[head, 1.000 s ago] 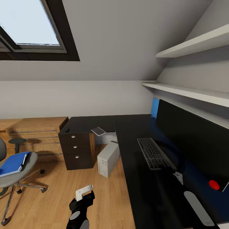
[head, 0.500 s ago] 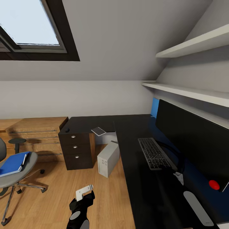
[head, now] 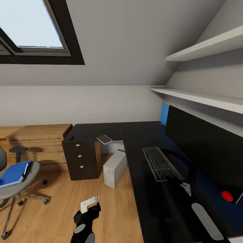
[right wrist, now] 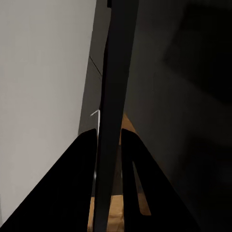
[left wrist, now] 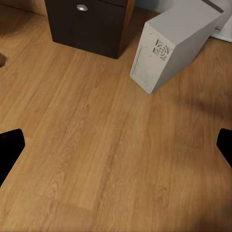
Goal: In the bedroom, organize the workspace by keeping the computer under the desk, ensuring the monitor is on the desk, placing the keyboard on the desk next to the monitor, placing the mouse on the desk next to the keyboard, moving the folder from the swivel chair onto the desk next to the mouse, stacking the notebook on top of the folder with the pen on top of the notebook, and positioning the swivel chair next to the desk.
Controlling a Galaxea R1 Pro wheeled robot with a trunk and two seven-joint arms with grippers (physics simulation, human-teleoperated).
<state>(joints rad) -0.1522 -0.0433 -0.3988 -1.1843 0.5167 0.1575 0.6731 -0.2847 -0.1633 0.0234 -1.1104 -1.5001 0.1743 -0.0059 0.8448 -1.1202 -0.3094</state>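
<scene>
Glossy black desk (head: 141, 135) is my anchor here: the keyboard (head: 158, 163) is held just above its top in front of the monitor (head: 206, 148), and over the last second it has moved a little away from the screen and towards the desk's front edge. My right gripper (right wrist: 107, 145) is clenched on the keyboard's thin edge, so I judge I'm still carrying it to its place beside the monitor. The left gripper (left wrist: 116, 150) hangs spread wide above the wood floor, off the desk's front. The computer (head: 115, 168) stands under the desk, the small mouse (head: 71, 138) at its far corner above the drawers. The folder (head: 14, 173) waits on the swivel chair (head: 17, 184), well apart from the desk.
</scene>
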